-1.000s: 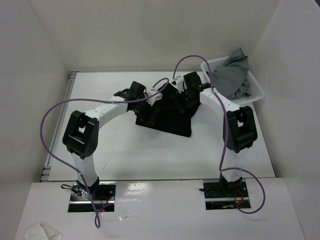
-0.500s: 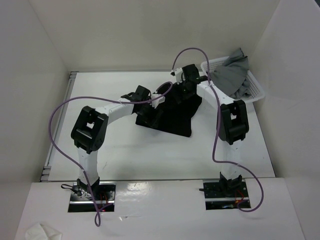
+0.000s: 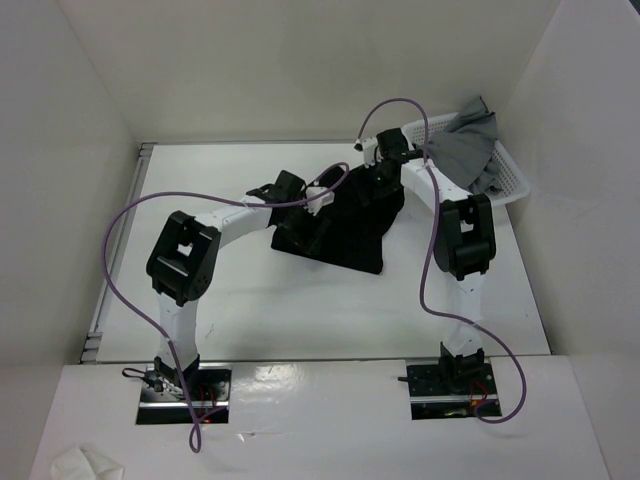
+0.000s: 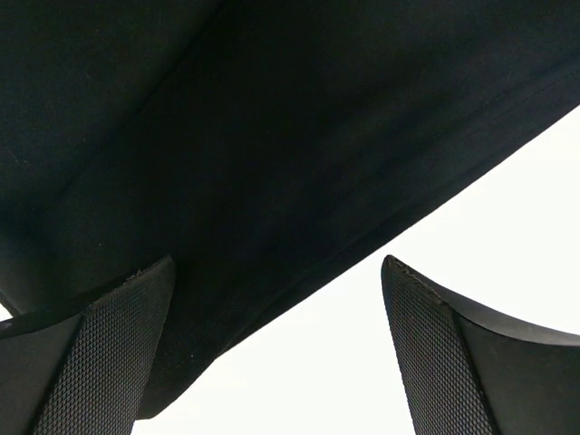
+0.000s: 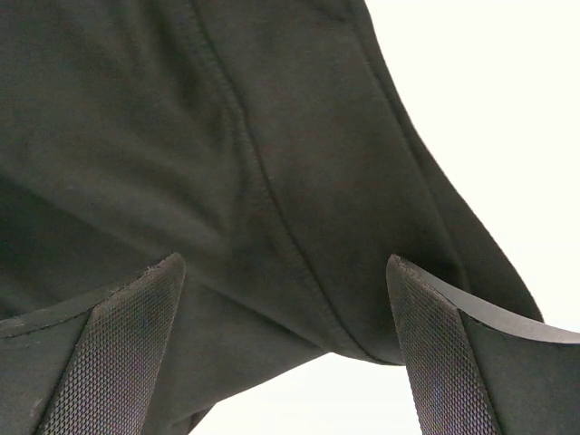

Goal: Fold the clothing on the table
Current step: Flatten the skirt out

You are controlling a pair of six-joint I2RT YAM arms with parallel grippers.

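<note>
Plain black clothing (image 3: 345,225) on white table (image 3: 250,300) — grey garments (image 3: 465,150) in white basket (image 3: 515,180).

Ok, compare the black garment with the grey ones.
The black garment lies on the table; the grey ones sit in the basket. The black garment lies flattish; the grey ones are heaped, poking above the rim. Both are plain soft fabric.

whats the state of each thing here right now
clothing: lying roughly flat on the table, not held
left gripper: open, over the clothing's edge
right gripper: open, over the clothing
basket: holds grey garments, heaped past its rim
</note>
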